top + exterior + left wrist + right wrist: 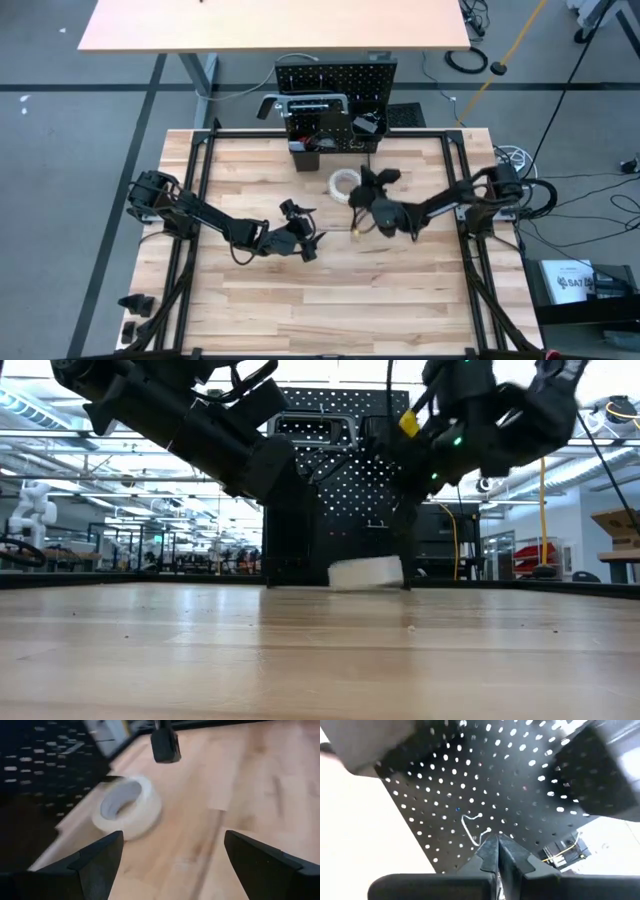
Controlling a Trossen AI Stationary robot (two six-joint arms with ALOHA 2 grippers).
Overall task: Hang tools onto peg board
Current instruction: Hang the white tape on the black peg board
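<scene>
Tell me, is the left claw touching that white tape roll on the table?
Apart. The left wrist view shows the left gripper open, with bare wood between its fingers and the white tape roll lying ahead.

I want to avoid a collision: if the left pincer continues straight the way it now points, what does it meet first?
Probably the white tape roll, lying on the table slightly to one side between the open left pincer and the peg board; depth is uncertain.

A pale wooden worktop (330, 300) is lying inside a black frame (200, 140). A second, tan table (270, 25) is standing beyond it on the grey floor (60, 150). A yellow-handled stick (520, 40) is lying across the floor, and black cables (465, 60) are coiling beside it. A cardboard box (615, 525) is sitting in the room behind.
</scene>
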